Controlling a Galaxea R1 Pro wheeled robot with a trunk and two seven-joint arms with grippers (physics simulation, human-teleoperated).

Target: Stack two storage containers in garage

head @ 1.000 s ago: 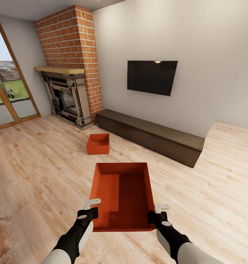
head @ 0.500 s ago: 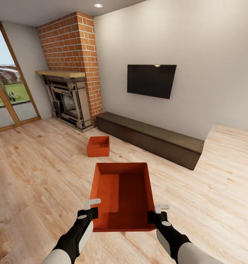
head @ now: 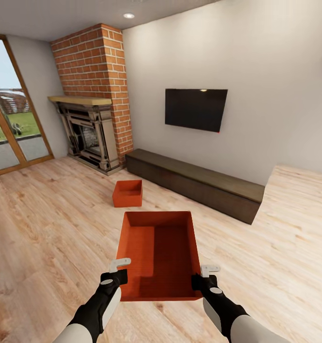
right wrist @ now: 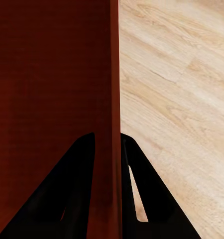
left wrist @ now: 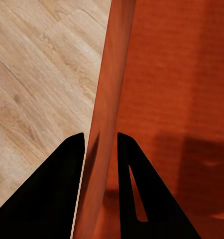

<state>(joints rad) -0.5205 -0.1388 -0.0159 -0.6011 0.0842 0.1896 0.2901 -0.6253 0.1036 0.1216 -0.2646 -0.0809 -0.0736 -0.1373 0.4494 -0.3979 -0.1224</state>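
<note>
No readable text, labels, brands or numbers on anything in view.

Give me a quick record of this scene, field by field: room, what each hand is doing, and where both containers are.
room: living room, wood plank floor
held container: carried by both hands, empty
left hand: shut on held container's left wall
right hand: shut on held container's right wall
second container: on the floor, ahead, near the bench
fireplace: ahead left, below brick chimney
TV: on wall
</note>
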